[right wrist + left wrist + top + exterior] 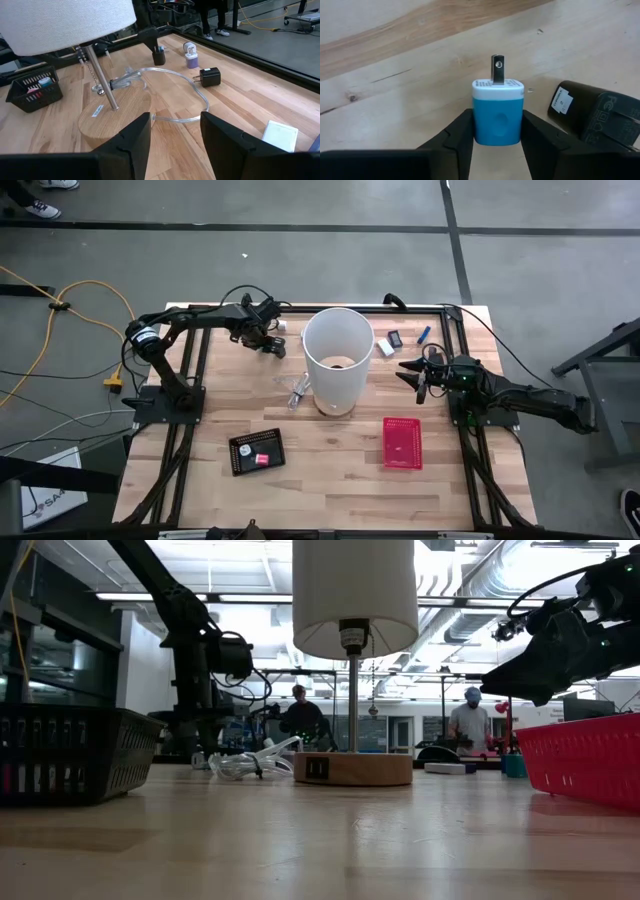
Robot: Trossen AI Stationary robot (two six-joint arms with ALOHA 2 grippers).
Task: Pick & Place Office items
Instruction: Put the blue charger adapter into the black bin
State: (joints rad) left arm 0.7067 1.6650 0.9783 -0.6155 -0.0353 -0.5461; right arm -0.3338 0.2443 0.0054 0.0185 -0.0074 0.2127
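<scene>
Left wrist view: the left tool (pixel 497 131) clamps a blue-and-white plug adapter (pixel 498 111) just above the counter (pixel 395 75), a black charger (pixel 600 117) beside it. In the high view's right half, the right tool (pixel 420 375) waits half-spread. The task looks barely begun: white block (pixel 385 348) and blue stick (pixel 424 334) remain unplaced.

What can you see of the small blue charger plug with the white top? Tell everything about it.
The small blue charger plug with the white top is a rounded plastic block, blue-bodied, with a white cap and a metal prong with a hole pointing away from the wrist. The left gripper is shut on its sides above the pale wooden table. A black adapter lies nearby.
</scene>
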